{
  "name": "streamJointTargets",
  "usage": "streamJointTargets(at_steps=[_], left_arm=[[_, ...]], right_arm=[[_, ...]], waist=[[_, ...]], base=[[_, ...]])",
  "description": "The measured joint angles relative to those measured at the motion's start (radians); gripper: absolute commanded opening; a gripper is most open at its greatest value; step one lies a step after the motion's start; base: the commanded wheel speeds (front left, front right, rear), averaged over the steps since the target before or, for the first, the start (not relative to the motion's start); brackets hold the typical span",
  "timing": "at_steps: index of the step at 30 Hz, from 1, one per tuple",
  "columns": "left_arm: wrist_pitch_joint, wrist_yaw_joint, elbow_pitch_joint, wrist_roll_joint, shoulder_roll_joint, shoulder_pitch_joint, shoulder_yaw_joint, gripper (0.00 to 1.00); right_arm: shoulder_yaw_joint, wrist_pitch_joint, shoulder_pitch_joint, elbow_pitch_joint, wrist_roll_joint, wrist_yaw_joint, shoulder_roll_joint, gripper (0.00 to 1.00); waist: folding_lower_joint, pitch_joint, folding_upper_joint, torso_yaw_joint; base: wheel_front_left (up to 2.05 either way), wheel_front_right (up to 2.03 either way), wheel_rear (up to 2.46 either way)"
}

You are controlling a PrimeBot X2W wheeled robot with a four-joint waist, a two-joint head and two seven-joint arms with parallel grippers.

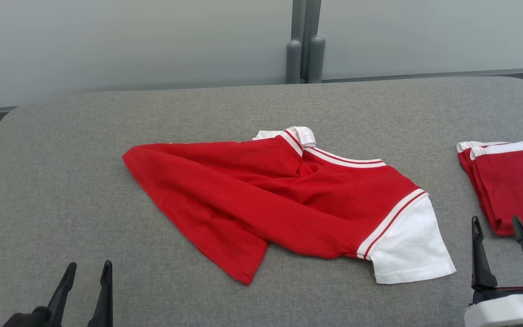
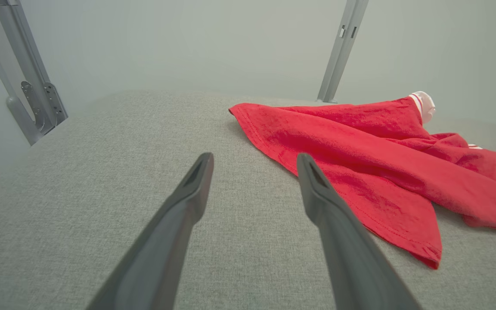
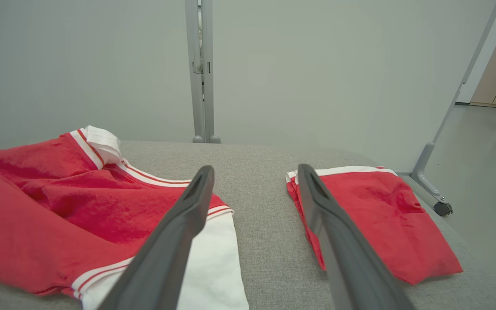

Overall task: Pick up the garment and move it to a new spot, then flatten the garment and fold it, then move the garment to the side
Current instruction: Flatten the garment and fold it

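One grey padded table (image 1: 61,159) is carrying everything, and the red garment (image 1: 266,200) is lying rumpled across its middle, its white sleeve (image 1: 411,245) pointing toward the near right. Apart from it, at the table's right edge, a smaller folded red cloth (image 1: 515,181) is lying flat. Smallest, the left gripper (image 1: 89,265) is showing at the near left over bare table and the right gripper (image 1: 495,220) at the near right by the folded cloth's near corner, both holding their fingers spread and pinching nothing.
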Motion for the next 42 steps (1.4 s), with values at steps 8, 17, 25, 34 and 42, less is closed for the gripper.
streamJointTargets(at_steps=[8, 17, 25, 34, 42], left_arm=[[0.000, -0.029, 0.035, 0.040, -0.046, 0.028, 0.058, 1.00], [0.000, -0.030, 0.017, 0.026, -0.048, 0.027, 0.034, 1.00], [0.000, -0.030, 0.012, 0.019, -0.055, 0.013, 0.037, 1.00], [0.000, -0.030, 0.012, 0.019, -0.059, 0.013, 0.016, 1.00], [0.146, -0.023, 0.014, 0.005, -0.041, -0.038, -0.104, 1.00]], right_arm=[[-0.003, 0.000, 0.020, 0.020, -0.016, 0.000, 0.000, 1.00], [-0.001, 0.000, 0.025, 0.026, -0.020, 0.000, 0.000, 1.00], [0.003, 0.000, 0.015, 0.026, -0.020, 0.000, 0.000, 1.00], [0.012, 0.000, 0.015, 0.029, -0.016, 0.000, 0.000, 1.00], [0.134, 0.088, -0.041, 0.134, -0.013, 0.001, -0.078, 1.00]], waist=[[0.0000, -0.015, 0.0000, 0.001], [0.0000, -0.011, 0.0000, 0.004], [0.0000, -0.008, 0.0000, 0.001], [0.0000, -0.011, 0.0000, -0.006], [0.0001, 0.008, 0.0000, -0.018]], base=[[0.00, 0.00, 0.00], [0.00, 0.00, 0.00], [0.00, 0.00, 0.00], [0.00, 0.00, 0.00], [0.00, 0.00, 0.00]])
